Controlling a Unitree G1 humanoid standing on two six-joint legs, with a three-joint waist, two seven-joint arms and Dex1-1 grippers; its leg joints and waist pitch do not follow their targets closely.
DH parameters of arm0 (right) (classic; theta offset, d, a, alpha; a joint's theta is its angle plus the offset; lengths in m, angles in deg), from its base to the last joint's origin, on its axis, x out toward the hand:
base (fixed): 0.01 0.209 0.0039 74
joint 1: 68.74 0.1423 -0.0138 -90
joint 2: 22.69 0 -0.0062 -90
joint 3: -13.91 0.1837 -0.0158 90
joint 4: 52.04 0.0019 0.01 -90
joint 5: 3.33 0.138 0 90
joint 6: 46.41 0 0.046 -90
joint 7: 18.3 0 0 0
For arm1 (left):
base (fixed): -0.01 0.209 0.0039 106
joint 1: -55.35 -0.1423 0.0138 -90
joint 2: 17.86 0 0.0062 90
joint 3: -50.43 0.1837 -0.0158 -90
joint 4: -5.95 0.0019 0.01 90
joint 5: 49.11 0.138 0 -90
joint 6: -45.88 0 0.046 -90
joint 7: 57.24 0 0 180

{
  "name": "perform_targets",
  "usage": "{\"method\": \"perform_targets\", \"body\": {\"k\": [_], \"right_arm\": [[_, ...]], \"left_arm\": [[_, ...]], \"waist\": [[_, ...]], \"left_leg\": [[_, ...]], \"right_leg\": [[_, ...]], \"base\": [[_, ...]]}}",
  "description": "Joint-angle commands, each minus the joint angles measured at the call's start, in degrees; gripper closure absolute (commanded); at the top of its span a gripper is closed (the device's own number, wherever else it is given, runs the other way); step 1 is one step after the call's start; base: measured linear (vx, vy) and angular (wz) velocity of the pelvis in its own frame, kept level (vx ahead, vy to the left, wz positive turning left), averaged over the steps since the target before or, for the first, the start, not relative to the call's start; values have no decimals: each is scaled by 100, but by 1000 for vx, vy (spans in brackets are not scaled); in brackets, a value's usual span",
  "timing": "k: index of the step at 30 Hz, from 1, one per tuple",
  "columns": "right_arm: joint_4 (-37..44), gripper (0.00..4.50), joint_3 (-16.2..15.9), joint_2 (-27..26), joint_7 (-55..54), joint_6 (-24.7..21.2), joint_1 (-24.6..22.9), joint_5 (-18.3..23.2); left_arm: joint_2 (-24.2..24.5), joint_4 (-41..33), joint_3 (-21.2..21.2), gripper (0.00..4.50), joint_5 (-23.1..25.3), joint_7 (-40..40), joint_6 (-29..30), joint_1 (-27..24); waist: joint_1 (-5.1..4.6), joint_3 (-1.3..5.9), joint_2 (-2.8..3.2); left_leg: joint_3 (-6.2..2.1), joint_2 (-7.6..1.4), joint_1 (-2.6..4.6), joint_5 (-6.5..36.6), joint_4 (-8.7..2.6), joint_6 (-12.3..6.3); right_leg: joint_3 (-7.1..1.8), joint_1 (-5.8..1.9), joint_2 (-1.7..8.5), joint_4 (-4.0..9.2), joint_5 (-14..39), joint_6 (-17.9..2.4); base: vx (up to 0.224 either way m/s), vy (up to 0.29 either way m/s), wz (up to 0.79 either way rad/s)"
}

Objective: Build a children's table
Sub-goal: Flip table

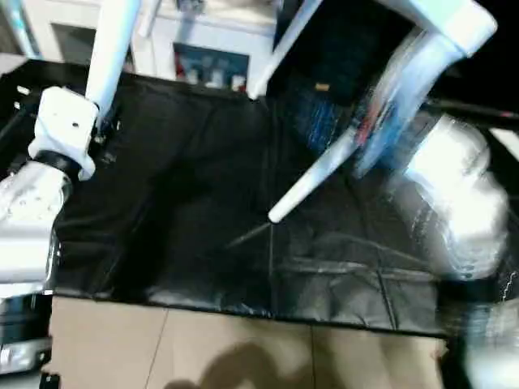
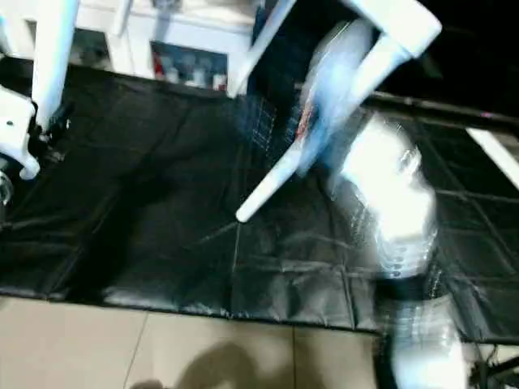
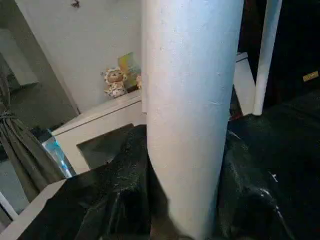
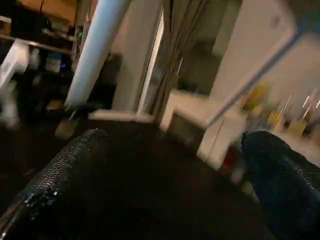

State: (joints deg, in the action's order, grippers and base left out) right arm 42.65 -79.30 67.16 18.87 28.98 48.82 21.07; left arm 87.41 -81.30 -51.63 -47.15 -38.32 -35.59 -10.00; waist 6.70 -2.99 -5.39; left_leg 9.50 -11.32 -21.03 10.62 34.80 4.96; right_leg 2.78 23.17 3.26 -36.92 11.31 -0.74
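The all-white plastic children's table (image 1: pixel 454 20) is resting at a tilt on the black mat (image 1: pixel 186 203). The left gripper (image 3: pixel 182 210) is clamping one white tapered leg (image 3: pixel 190 100); the right gripper's (image 4: pixel 170 190) fingers are gaping apart, which the wrist views reveal.

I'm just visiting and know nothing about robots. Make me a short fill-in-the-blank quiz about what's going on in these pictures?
1. The left pincer is closed around a white table ____.
2. The right pincer has its two fingers spread apart and holds ____.
3. The sheet covering the work surface is ____ in colour.
4. Beyond the sheet, on the white cabinet, sits a small toy ____.

Missing words: leg; nothing; black; figure
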Motion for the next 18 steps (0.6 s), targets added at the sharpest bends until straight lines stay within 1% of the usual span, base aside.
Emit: {"method": "perform_targets", "body": {"k": [1,2,3,4,5,6,7,9,10,11,12,13,15,16,17,18], "right_arm": [[202,0,-106,60,-157,-378,-659,-169],[207,0,-109,61,-166,-401,-691,-179],[207,0,-109,61,-166,-401,-691,-179],[165,0,-146,92,-190,-450,-958,-284],[113,0,-141,109,-357,-604,-1188,-344],[85,0,-138,115,-412,-627,-1257,-365],[50,0,-132,122,-504,-666,-1349,-390],[-48,0,-94,132,-667,-851,-1452,-375],[-171,0,-128,189,-723,-822,-1504,-533],[-295,0,-119,204,-802,-803,-1533,-644],[-295,0,-119,204,-802,-803,-1533,-644],[-525,0,13,129,-1018,-734,-1498,-735],[-659,0,108,73,-1088,-682,-1390,-719],[-730,0,148,39,-1061,-603,-1295,-724],[-759,0,158,28,-1051,-554,-1263,-732],[-942,0,186,-5,-1045,-372,-1100,-745]], "left_arm": [[24,31,157,304,-33,167,-51,-9],[24,33,159,304,-36,169,-54,-11],[24,33,159,304,-36,169,-54,-11],[23,48,170,304,-50,181,-76,-24],[23,72,180,304,-63,191,-99,-34],[24,84,181,304,-67,195,-109,-38],[25,101,181,304,-73,201,-124,-44],[28,144,178,304,-80,218,-149,-48],[28,170,178,304,-80,226,-166,-51],[29,194,182,304,-79,235,-178,-52],[29,194,182,304,-79,235,-178,-52],[31,226,193,304,-77,257,-201,-71],[32,250,200,304,-77,271,-213,-87],[38,264,207,304,-82,272,-225,-100],[37,265,210,304,-83,271,-228,-107],[32,288,227,304,-82,272,-246,-117]], "waist": [[-9,338,240],[-11,333,225],[-11,333,225],[-25,338,208],[-25,319,209],[-23,316,216],[-37,318,253],[-44,311,267],[-50,313,273],[-49,307,265],[-49,307,265],[-48,306,270],[-52,309,270],[-55,319,279],[-62,319,275],[-56,324,270]], "left_leg": [[-65,-156,99,1439,-477,301],[-62,-152,100,1488,-482,300],[-62,-152,100,1488,-482,300],[-79,-152,95,1642,-489,318],[-82,-154,95,1687,-497,313],[-82,-155,103,1726,-494,317],[-87,-154,106,1790,-497,332],[-94,-146,106,1836,-497,337],[-98,-147,103,1859,-496,339],[-93,-151,111,1863,-492,343],[-91,-150,113,1856,-487,341],[-86,-148,108,1829,-485,340],[-86,-144,102,1811,-488,349],[-89,-153,104,1780,-488,347],[-90,-153,97,1752,-487,348],[-82,-158,103,1704,-482,335]], "right_leg": [[-260,-227,382,486,1059,-666],[-261,-227,377,499,1118,-655],[-261,-227,377,499,1118,-655],[-247,-234,389,511,1373,-634],[-255,-223,398,533,1518,-611],[-256,-209,396,540,1584,-608],[-257,-209,393,553,1596,-608],[-255,-207,387,551,1630,-613],[-252,-209,397,552,1680,-620],[-254,-197,395,562,1704,-616],[-256,-192,395,561,1695,-626],[-261,-191,396,561,1660,-643],[-259,-196,396,553,1640,-659],[-256,-203,390,535,1490,-696],[-255,-210,388,523,1419,-713],[-256,-211,390,512,1307,-743]], "base": [[0,0,0],[0,0,0],[0,0,0],[0,0,0],[0,0,0],[0,0,0],[0,0,0],[0,0,0],[0,0,0],[0,0,0],[0,0,0],[0,0,0],[0,0,0],[0,0,0],[0,0,0],[0,0,0]]}}
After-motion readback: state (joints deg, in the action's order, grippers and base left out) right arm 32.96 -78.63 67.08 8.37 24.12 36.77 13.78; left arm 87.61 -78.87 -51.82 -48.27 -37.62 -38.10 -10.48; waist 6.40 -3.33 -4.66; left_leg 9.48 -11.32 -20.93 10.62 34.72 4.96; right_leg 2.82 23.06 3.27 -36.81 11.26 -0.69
